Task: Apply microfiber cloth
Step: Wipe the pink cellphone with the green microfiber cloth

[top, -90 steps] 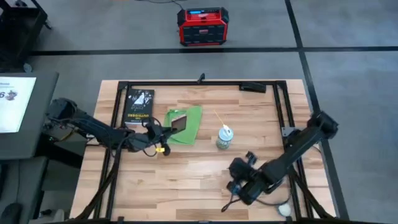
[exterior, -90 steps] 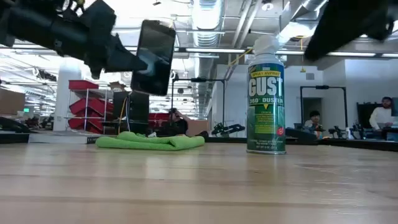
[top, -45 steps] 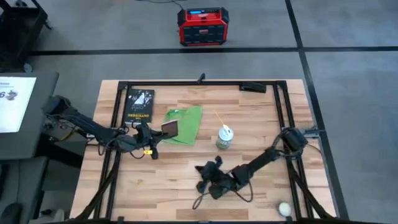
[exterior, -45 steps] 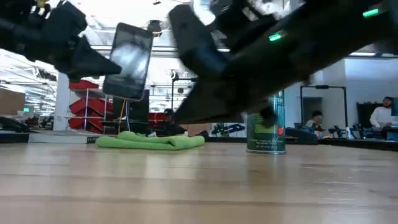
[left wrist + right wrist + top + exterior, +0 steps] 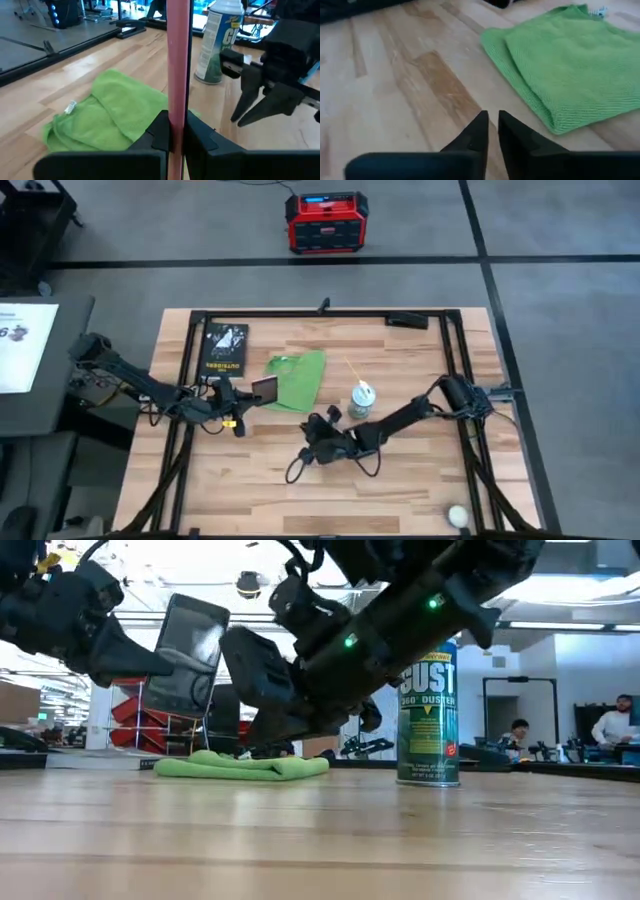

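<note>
We see the microfiber cloth (image 5: 297, 380) lying folded and flat on the table (image 5: 420, 480), just ahead of the right gripper (image 5: 318, 432), which hangs low over the wood with its two fingers (image 5: 479, 131) pressed nearly together and nothing between them. In the right wrist view the cloth's (image 5: 575, 60) near corner lies just beyond those fingertips, not touching them. The left gripper (image 5: 248, 392) sits beside the cloth's other edge, clamped on a phone (image 5: 265, 389) held upright on its thin side above the table; in the left wrist view the cloth (image 5: 107, 117) spreads out just past the phone (image 5: 178, 60). A spray can (image 5: 361, 400) stands beside the right arm, near the cloth. A black book (image 5: 223, 349) lies beyond the left gripper.
</note>
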You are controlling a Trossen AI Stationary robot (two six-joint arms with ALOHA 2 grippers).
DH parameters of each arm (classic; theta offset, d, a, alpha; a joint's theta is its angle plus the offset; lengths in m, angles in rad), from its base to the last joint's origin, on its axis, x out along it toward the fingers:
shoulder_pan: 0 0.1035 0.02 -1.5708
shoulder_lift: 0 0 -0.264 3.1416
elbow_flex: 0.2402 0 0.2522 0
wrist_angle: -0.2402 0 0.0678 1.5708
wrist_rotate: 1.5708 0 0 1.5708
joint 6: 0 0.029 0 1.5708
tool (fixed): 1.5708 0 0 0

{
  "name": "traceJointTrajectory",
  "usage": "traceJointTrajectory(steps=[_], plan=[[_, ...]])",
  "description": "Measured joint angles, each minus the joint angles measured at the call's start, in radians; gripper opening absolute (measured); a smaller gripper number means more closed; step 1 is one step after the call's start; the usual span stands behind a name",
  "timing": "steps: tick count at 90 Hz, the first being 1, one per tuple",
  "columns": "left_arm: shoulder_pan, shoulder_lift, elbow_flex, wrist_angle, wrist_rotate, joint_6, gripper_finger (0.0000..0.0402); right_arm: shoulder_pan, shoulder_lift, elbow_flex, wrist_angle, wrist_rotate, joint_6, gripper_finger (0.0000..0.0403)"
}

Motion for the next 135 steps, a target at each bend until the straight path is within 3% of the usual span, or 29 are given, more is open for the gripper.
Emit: traceJointTrajectory(steps=[29, 48, 61, 79, 89, 98, 117, 135], plan=[[0.039, -0.099, 0.0, -0.124, -0.1, 0.039, 0.0006, -0.059, 0.0, 0.0, -0.053, -0.001, -0.117, 0.0164], [0.127, -0.128, 0.0, -0.198, -0.112, 0.046, 0.0006, -0.105, 0.044, -0.004, -0.058, 0.003, -0.128, 0.0213], [0.167, -0.128, 0.0, -0.209, -0.104, 0.05, 0.0006, -0.13, 0.116, 0.0, 0.081, 0.026, -0.186, 0.0223], [0.178, -0.128, 0.0, -0.209, -0.097, 0.043, 0.0006, -0.185, 0.246, 0.005, 0.488, 0.014, -0.401, 0.0221], [0.178, -0.128, 0.0, -0.207, -0.096, 0.027, 0.0006, -0.233, 0.312, 0.015, 0.685, 0.017, -0.506, 0.0212], [0.178, -0.129, 0.0, -0.202, -0.096, 0.023, 0.0006, -0.273, 0.34, 0.045, 0.691, 0.003, -0.496, 0.018], [0.186, -0.131, 0.0, -0.204, -0.096, 0.021, 0.0006, -0.318, 0.312, 0.071, 0.644, -0.124, -0.519, 0.002], [0.222, -0.131, 0.0, -0.2, -0.096, 0.027, 0.0006, -0.287, 0.202, 0.068, 0.467, -0.133, -0.622, 0.0003]])
